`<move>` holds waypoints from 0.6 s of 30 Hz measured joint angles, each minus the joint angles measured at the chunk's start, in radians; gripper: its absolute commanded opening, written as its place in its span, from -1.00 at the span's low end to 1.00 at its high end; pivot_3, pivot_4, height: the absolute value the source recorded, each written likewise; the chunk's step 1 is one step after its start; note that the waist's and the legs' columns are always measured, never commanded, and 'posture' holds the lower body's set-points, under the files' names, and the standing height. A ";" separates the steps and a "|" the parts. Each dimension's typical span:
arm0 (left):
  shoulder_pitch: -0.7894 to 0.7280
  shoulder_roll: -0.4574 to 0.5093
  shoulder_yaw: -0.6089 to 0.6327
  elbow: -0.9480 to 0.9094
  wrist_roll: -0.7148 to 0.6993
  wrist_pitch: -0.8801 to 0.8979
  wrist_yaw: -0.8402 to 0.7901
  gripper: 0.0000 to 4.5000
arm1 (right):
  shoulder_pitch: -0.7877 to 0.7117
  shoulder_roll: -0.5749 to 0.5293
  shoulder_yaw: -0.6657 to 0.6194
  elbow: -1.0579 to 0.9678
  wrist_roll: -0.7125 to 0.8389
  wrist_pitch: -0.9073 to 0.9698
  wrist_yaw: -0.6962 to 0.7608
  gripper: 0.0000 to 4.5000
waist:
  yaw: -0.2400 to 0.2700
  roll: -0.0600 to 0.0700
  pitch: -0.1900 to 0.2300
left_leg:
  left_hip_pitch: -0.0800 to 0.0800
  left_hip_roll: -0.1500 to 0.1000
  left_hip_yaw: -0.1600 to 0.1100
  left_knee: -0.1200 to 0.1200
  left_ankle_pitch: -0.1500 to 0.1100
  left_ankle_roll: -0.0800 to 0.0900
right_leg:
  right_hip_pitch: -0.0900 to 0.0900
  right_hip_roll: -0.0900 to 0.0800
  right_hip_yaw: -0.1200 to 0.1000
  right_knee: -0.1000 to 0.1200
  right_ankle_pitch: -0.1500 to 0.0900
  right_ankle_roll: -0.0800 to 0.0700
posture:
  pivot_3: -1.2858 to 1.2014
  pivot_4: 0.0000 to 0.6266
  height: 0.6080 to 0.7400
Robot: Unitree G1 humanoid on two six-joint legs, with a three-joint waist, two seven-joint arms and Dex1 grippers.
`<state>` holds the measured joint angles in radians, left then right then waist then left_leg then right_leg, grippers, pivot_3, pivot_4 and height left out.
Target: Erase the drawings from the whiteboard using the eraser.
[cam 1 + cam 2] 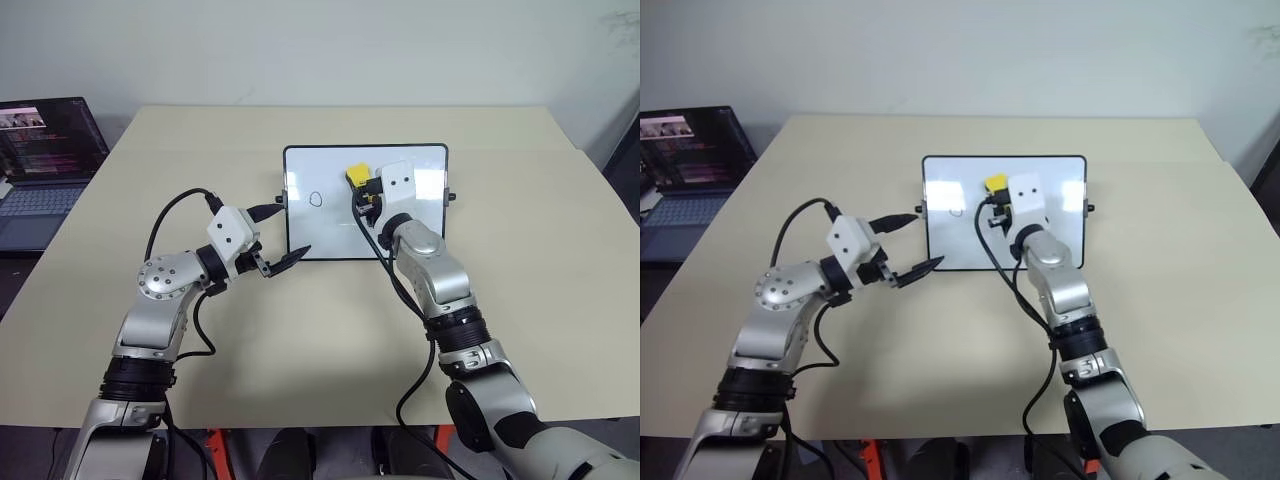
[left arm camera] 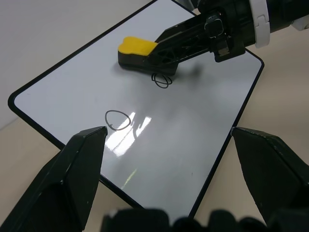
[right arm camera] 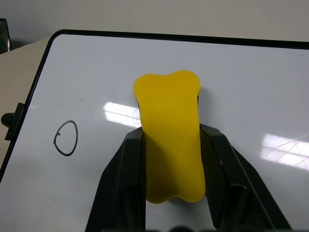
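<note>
Eraser (image 3: pixel 170 145), clamped by right gripper (image 3: pixel 171 193), seemingly touches whiteboard (image 3: pixel 289 96).

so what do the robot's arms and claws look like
Both arms are silver-grey metal with black joint bands and loose black cables. Each wrist carries a white box; the right one shows two dark dots. The left claw and right claw each have two black, tapering fingers.

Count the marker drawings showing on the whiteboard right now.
2. One oval sits alone on the whiteboard toward its left side; a second drawing lies right at the eraser. Another may be hidden under the eraser.
</note>
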<state>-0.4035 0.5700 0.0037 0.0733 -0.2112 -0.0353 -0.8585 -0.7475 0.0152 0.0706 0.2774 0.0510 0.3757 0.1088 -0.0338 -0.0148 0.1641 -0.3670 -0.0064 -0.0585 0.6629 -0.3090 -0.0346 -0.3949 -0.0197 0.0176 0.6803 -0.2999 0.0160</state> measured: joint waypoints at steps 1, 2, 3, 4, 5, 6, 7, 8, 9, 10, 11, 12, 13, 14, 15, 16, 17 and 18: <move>0.000 0.000 0.000 0.000 0.000 0.000 0.000 1.00 | 0.000 0.000 0.000 0.000 -0.001 0.001 0.000 -0.45 | 0.000 0.000 0.000 | 0.000 0.000 0.000 0.000 0.000 0.000 | 0.000 0.000 0.000 0.000 0.000 0.000 | 0.03 -0.52 1.00; 0.000 0.000 0.000 0.000 0.000 0.000 0.001 1.00 | 0.000 0.000 0.000 0.000 -0.001 0.002 0.000 -0.45 | 0.000 0.000 0.000 | 0.000 0.000 0.000 0.000 0.000 0.000 | 0.000 0.000 0.000 0.000 0.000 0.000 | 0.03 -0.52 1.00; 0.000 0.000 0.000 0.000 0.000 0.000 0.001 1.00 | 0.002 0.000 0.000 -0.001 -0.001 0.003 0.000 -0.45 | 0.000 0.000 0.000 | 0.000 0.000 0.000 0.000 0.000 0.000 | 0.000 0.000 0.000 0.000 0.000 0.000 | 0.03 -0.52 1.00; 0.000 0.000 0.000 0.000 0.000 0.000 0.001 1.00 | 0.007 -0.001 0.000 -0.005 -0.001 0.006 0.000 -0.45 | 0.000 0.000 0.000 | 0.000 0.000 0.000 0.000 0.000 0.000 | 0.000 0.000 0.000 0.000 0.000 0.000 | 0.03 -0.52 1.00; 0.000 0.000 0.000 0.000 0.000 0.000 0.001 1.00 | 0.018 -0.003 0.001 -0.018 -0.001 0.009 0.000 -0.45 | 0.000 0.000 0.000 | 0.000 0.000 0.000 0.000 0.000 0.000 | 0.000 0.000 0.000 0.000 0.000 0.000 | 0.03 -0.52 1.00; 0.000 -0.001 0.000 0.000 0.000 0.000 0.002 1.00 | 0.032 -0.007 0.004 -0.029 -0.002 0.014 0.001 -0.45 | 0.001 0.000 0.000 | 0.000 0.000 0.000 0.000 0.000 0.000 | 0.000 0.000 0.000 0.000 0.000 0.000 | 0.03 -0.52 1.00; 0.000 -0.001 0.000 0.000 0.000 0.000 0.002 1.00 | 0.044 -0.014 0.010 -0.046 -0.005 0.022 0.005 -0.45 | 0.001 0.000 0.000 | 0.000 0.000 0.000 0.000 0.000 0.000 | 0.000 0.000 0.000 0.000 0.000 0.000 | 0.03 -0.52 1.00; -0.001 -0.002 0.000 0.000 0.000 0.000 0.002 1.00 | 0.064 -0.021 0.015 -0.064 -0.010 0.029 0.012 -0.45 | 0.001 0.000 0.000 | 0.000 0.000 0.000 0.000 0.000 0.000 | 0.000 0.000 0.000 0.000 0.000 0.000 | 0.03 -0.52 1.00; -0.001 -0.002 0.000 0.000 0.000 0.000 0.002 1.00 | 0.083 -0.033 0.024 -0.084 -0.015 0.037 0.020 -0.45 | 0.001 0.000 0.000 | 0.000 0.000 0.000 0.000 0.000 0.000 | 0.000 0.000 0.000 0.000 0.000 0.000 | 0.03 -0.52 1.00; -0.002 -0.003 0.000 0.000 0.000 0.000 0.002 1.00 | 0.110 -0.048 0.033 -0.113 -0.020 0.049 0.028 -0.45 | 0.002 -0.001 -0.001 | 0.000 0.000 0.000 0.000 0.000 0.000 | 0.001 0.000 0.000 0.000 0.000 0.000 | 0.03 -0.52 1.00; -0.002 -0.003 0.001 0.001 0.000 0.000 0.002 1.00 | 0.132 -0.058 0.034 -0.133 -0.023 0.057 0.034 -0.45 | 0.003 -0.001 -0.001 | 0.000 0.000 0.000 0.001 0.000 0.000 | 0.001 0.000 0.000 0.000 0.000 0.000 | 0.03 -0.52 1.00; -0.002 -0.003 0.001 0.001 0.000 0.000 0.002 1.00 | 0.151 -0.068 0.037 -0.158 -0.026 0.071 0.040 -0.45 | 0.003 -0.001 -0.001 | 0.000 0.000 0.000 0.001 0.000 0.000 | 0.001 0.000 0.000 0.000 0.000 0.000 | 0.03 -0.52 1.00; -0.002 -0.003 0.001 0.001 0.000 0.000 0.002 1.00 | 0.173 -0.084 0.040 -0.183 -0.028 0.084 0.046 -0.45 | 0.003 -0.001 -0.001 | 0.001 0.000 0.000 0.001 0.000 0.000 | 0.002 0.000 0.000 0.000 0.000 0.000 | 0.03 -0.52 1.00; -0.002 -0.003 0.001 0.001 0.000 0.000 0.002 1.00 | 0.191 -0.095 0.041 -0.202 -0.028 0.096 0.050 -0.45 | 0.003 -0.001 -0.001 | 0.003 0.000 -0.001 0.001 0.000 0.000 | 0.004 0.000 0.000 0.000 0.000 0.000 | 0.03 -0.52 1.00; -0.002 -0.003 0.001 0.001 0.000 0.000 0.001 1.00 | 0.207 -0.106 0.040 -0.221 -0.029 0.107 0.055 -0.45 | 0.003 -0.001 -0.001 | 0.004 0.000 -0.001 0.001 0.000 0.000 | 0.005 0.000 0.000 0.000 0.000 0.000 | 0.03 -0.52 1.00; -0.002 -0.003 0.001 0.001 0.000 0.000 0.001 1.00 | 0.225 -0.121 0.040 -0.241 -0.029 0.120 0.063 -0.45 | 0.003 -0.001 -0.001 | 0.004 0.000 -0.001 0.002 0.000 0.000 | 0.006 0.000 -0.001 0.000 0.000 0.000 | 0.03 -0.52 1.00; -0.002 -0.003 0.001 0.001 0.000 0.000 0.001 1.00 | 0.238 -0.135 0.040 -0.256 -0.029 0.128 0.068 -0.45 | 0.003 -0.001 -0.001 | 0.004 0.000 -0.001 0.002 0.000 0.000 | 0.006 0.000 -0.001 0.000 0.000 0.000 | 0.03 -0.52 1.00; -0.003 -0.003 0.001 0.001 0.000 0.000 0.000 1.00 | 0.253 -0.149 0.040 -0.274 -0.029 0.139 0.073 -0.45 | 0.004 -0.001 -0.001 | 0.004 0.000 -0.002 0.002 0.000 0.000 | 0.006 0.000 -0.001 0.000 0.000 0.000 | 0.03 -0.52 1.00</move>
<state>-0.4063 0.5666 0.0043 0.0748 -0.2114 -0.0352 -0.8587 -0.4944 -0.1343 0.1109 0.0033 0.0217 0.5143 0.1817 -0.0303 -0.0160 0.1632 -0.3630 -0.0068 -0.0600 0.6649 -0.3090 -0.0345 -0.3891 -0.0197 0.0166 0.6806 -0.2998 0.0162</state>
